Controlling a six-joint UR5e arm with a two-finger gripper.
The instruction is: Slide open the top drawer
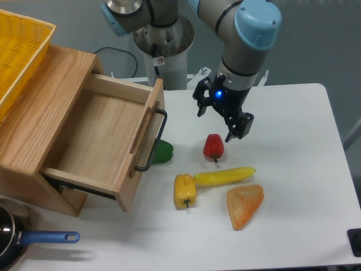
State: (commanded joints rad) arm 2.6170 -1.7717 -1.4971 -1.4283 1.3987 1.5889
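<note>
The top drawer (101,138) of light oak stands pulled far out of its cabinet (39,107), showing an empty shallow interior. Its long black bar handle (152,141) runs along the front panel, free of any grip. My gripper (217,121) hangs over the table to the right of the drawer, well apart from the handle, just above and right of a red pepper (213,147). Its two black fingers (198,108) are spread wide with nothing between them.
A green vegetable (163,151) lies beside the drawer front under the handle. A yellow pepper (184,191), a banana (224,175) and an orange wedge-shaped piece (244,205) lie in the middle. A yellow basket (20,53) tops the cabinet. A blue-handled pan (22,241) sits front left.
</note>
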